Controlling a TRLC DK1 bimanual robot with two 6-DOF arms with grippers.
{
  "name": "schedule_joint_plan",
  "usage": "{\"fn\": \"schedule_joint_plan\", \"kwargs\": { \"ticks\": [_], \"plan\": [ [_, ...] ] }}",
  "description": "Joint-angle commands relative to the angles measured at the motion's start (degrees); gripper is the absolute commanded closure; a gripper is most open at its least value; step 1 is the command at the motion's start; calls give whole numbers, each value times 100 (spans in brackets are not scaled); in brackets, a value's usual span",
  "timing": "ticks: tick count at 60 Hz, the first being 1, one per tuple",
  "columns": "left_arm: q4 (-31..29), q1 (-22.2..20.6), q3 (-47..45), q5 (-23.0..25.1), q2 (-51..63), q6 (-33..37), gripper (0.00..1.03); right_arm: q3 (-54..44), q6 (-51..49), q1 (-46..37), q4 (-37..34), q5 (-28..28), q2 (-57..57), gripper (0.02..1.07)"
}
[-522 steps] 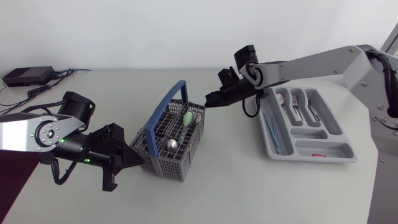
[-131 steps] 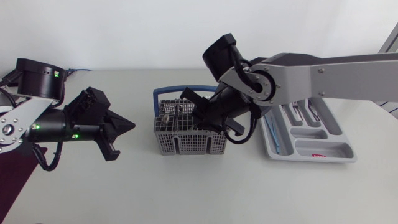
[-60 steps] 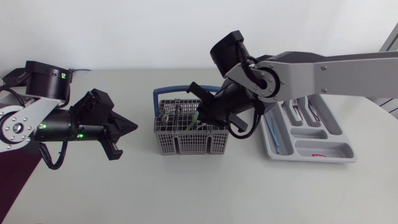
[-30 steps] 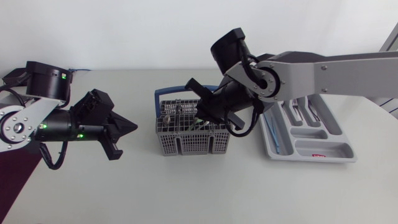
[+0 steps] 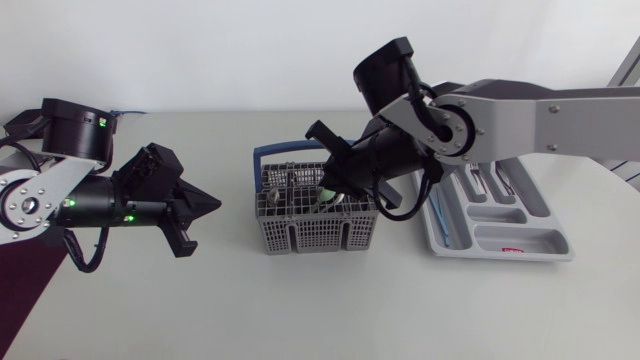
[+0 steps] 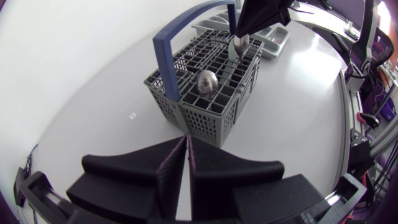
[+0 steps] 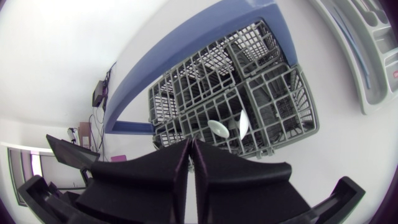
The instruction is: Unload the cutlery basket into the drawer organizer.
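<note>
Grey, blue-handled cutlery basket (image 5: pixel 318 225) upright, holding spoons (image 6: pixel 207 79), grey drawer organizer (image 5: pixel 440 245) beside it

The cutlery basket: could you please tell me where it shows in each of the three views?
Head view: the basket stands mid-table, under the right gripper.
Left wrist view: the basket is ahead of the left gripper, with table between them.
Right wrist view: the basket is just beyond the right gripper.
Shared landmark: its blue handle.

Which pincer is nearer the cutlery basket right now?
Right. The right pincer sits over the cutlery basket and its compartments; the left pincer points at it from the side, clearly apart.
</note>
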Motion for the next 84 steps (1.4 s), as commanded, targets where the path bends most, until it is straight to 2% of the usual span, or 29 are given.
{"fn": "schedule_joint_plan", "kwargs": {
  "ticks": [1, 41, 56, 84],
  "plan": [
    [30, 7, -65, 56, 48, 121, 84, -185, 75, -119, -142, -30, -175, 101],
    [-40, -99, 23, 47, -4, 69, 84, -1073, -628, -901, -115, -1111, -1062, 101],
    [-75, -143, 32, 39, -48, 33, 84, -1512, -856, -1033, -63, -1304, -1572, 101],
    [-216, -564, 128, -181, -215, -160, 84, -1820, -909, -962, -80, -1357, -2768, 102]
  ]
}}
